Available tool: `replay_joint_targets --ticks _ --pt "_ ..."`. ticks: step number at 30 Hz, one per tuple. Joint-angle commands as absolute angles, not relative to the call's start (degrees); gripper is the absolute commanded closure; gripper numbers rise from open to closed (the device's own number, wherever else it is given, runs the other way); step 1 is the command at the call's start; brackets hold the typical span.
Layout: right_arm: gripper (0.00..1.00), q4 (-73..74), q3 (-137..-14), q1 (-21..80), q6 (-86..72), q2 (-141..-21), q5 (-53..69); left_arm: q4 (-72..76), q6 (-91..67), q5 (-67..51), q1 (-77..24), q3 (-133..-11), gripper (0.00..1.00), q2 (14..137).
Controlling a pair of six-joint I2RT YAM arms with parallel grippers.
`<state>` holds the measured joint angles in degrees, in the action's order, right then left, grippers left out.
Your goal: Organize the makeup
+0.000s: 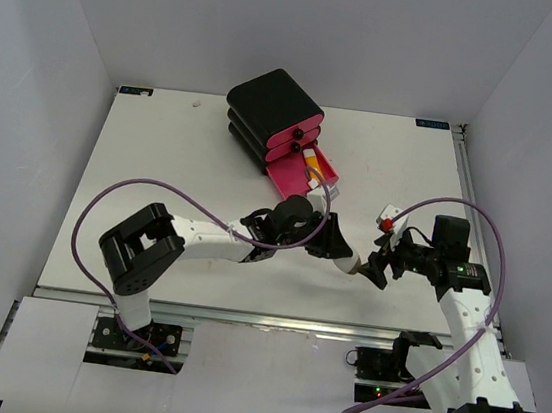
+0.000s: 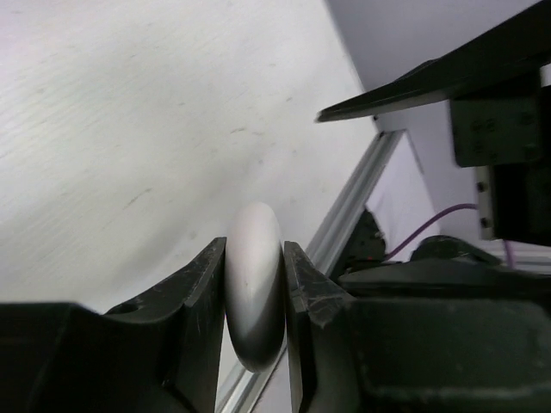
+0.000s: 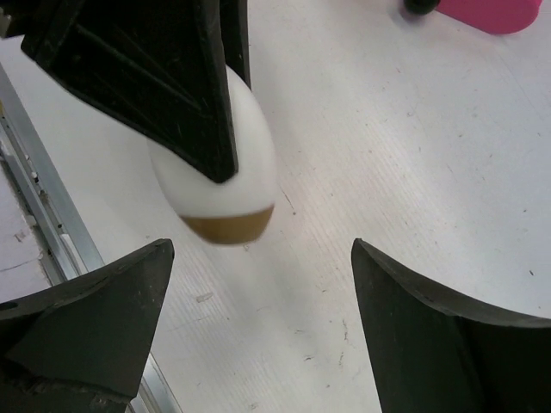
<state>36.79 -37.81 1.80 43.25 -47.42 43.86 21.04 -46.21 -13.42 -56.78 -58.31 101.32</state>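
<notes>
Bright, even light floods the white table (image 1: 162, 152) from overhead, with no hard glare. Faint, soft shadows sit under the arms (image 1: 202, 233). The walls (image 1: 29, 86) splay outward at the edges, a wide-lens stretch. In the left wrist view the white tube (image 2: 252, 292) looks soft, shaded underneath. In the right wrist view its tan end smears slightly.

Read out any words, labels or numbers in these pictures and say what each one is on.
No text is legible.
Blue labels at the far corners of the table: print too small to read.
White oval tube: no print visible.
Black drawer box: no label visible.
</notes>
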Motion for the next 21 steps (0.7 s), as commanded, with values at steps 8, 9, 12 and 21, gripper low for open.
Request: replay_joint_targets --ticks 8,9,12,21 --pt "0.10 35.16 -38.06 -2.61 43.77 -44.30 44.08 0.36 -24.75 -0.36 -43.45 -63.82 0.87 91.81" --pt "0.10 35.16 -38.06 -2.87 43.77 -44.28 44.14 -1.27 -21.04 1.78 -43.18 -65.61 0.87 92.24" --pt "0.10 35.16 -38.06 -3.44 43.77 -44.21 44.26 -6.71 -12.32 9.02 -43.19 -72.24 0.87 95.08" --pt "0.10 35.16 -37.90 -5.09 43.84 -43.19 44.88 -8.69 10.06 23.49 -43.33 -84.66 0.87 107.37"
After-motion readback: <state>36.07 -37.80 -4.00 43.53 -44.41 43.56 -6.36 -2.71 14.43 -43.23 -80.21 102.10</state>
